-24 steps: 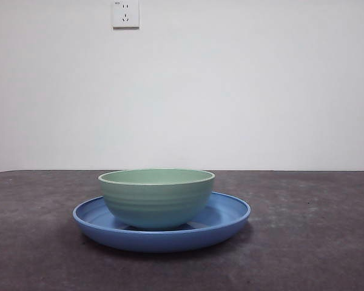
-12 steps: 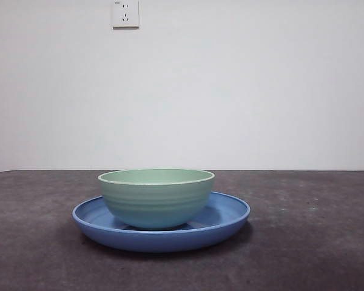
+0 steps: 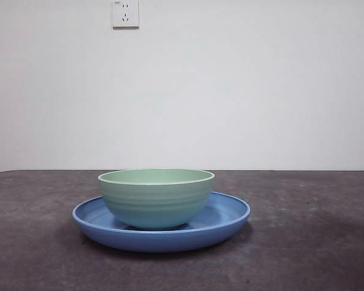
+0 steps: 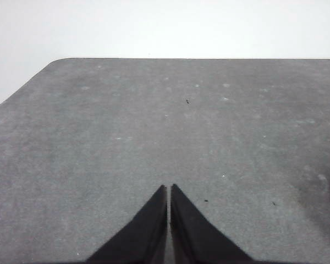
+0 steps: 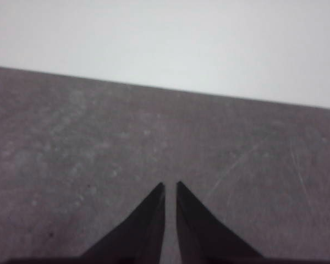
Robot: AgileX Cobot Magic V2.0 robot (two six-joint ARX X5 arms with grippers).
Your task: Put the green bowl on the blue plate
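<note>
The green bowl (image 3: 156, 197) stands upright inside the blue plate (image 3: 227, 215) on the dark grey table, left of the middle in the front view. No arm shows in the front view. My left gripper (image 4: 169, 188) is shut and empty over bare table in the left wrist view. My right gripper (image 5: 170, 185) is shut and empty over bare table in the right wrist view. Neither wrist view shows the bowl or the plate.
A white wall with a power socket (image 3: 125, 13) stands behind the table. The table's far edge and a rounded corner (image 4: 58, 61) show in the left wrist view.
</note>
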